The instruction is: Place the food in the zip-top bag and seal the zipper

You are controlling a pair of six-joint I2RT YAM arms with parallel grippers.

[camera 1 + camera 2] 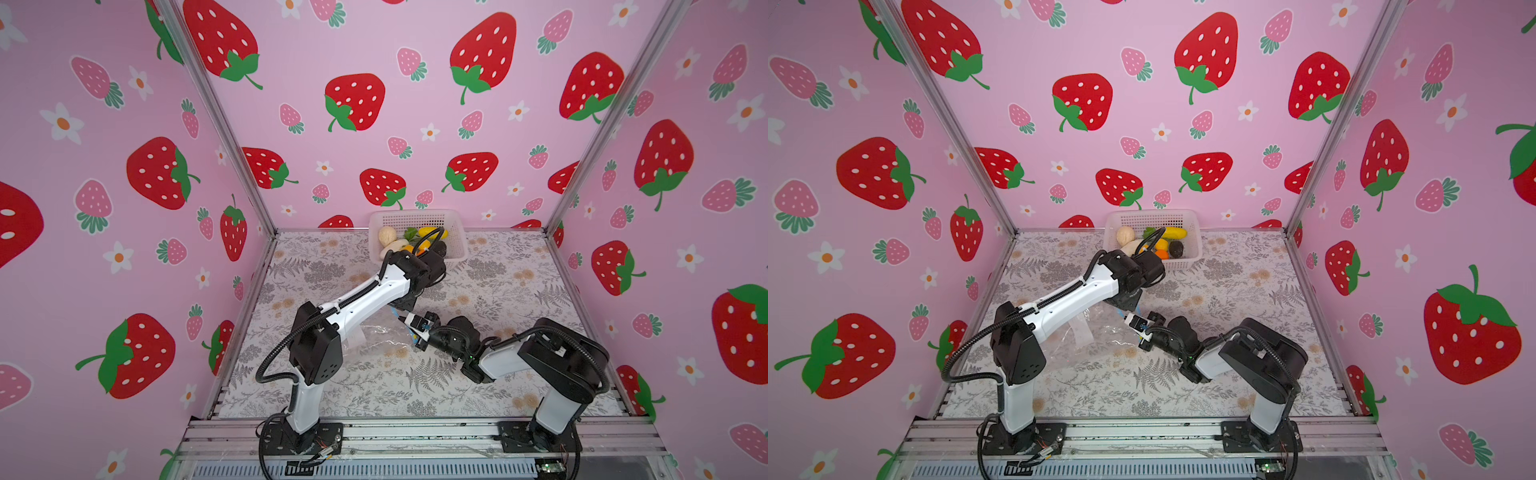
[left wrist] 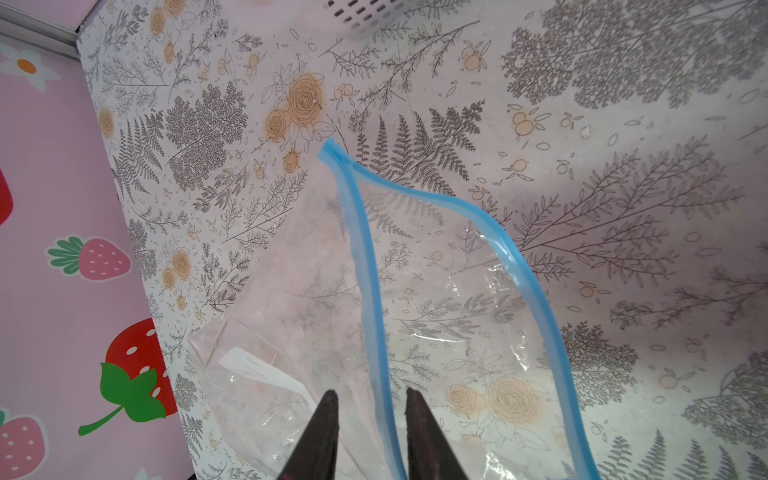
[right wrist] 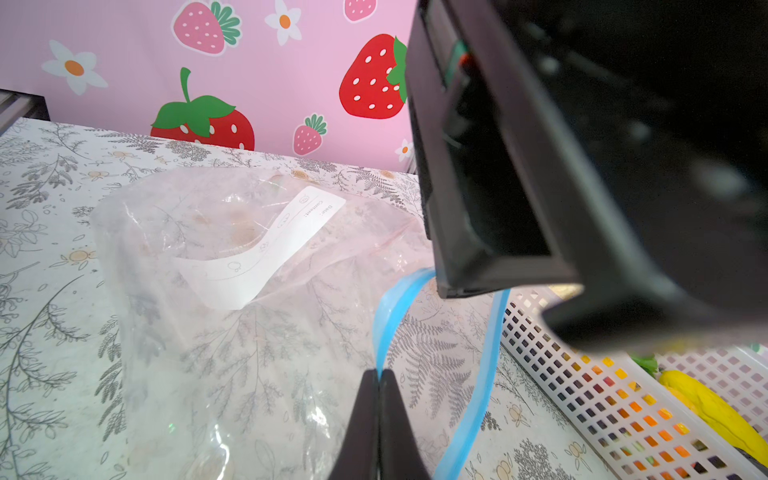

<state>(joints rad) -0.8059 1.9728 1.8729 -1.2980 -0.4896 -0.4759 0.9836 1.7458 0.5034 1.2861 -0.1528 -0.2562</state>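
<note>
One zip-top bag lies low in the middle of the frame. My right gripper pinches its zipper tight. My left gripper stands apart around the strip. If I pull early, the strip could slip out.

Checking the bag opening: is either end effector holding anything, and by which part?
The right end effector is shut on the zip-top bag, pinching a lip of its blue zipper. The left end effector straddles a zipper lip, jaws apart, gripping nothing.
</note>
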